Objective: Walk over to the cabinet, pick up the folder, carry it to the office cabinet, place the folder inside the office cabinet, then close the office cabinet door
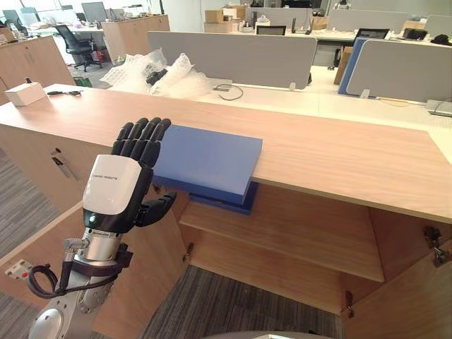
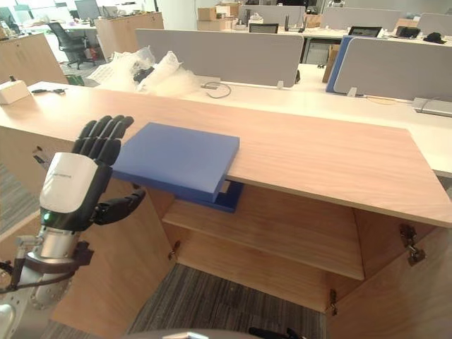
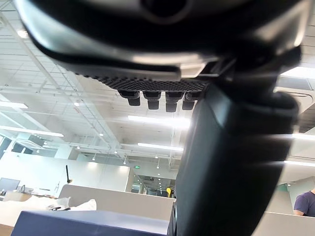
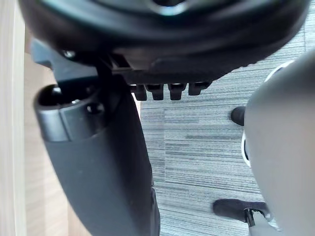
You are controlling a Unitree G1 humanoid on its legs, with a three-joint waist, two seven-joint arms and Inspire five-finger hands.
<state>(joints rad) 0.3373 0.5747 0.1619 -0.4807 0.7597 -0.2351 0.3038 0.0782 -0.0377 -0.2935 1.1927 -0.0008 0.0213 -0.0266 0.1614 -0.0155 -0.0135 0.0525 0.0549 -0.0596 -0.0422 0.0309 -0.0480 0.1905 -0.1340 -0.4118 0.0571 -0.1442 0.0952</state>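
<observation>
While the blue folder (image 1: pixel 208 161) lies on the cabinet top (image 1: pixel 339 152), overhanging its front edge, the left hand (image 1: pixel 116 187) stands upright at its 9 o'clock, fingers loosely extended, thumb pointing toward 3 o'clock, grasping nothing. The right hand (image 4: pixel 98 172) hangs relaxed over carpet (image 4: pixel 206 147).

Wooden cabinet top (image 1: pixel 339 152), blue folder (image 1: pixel 208 159) overhanging edge

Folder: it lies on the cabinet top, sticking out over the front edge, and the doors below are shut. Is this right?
Not quite. The doors below are open: the left eye view shows the shelf inside. The folder does lie on the cabinet top, sticking out over the front edge.
</observation>
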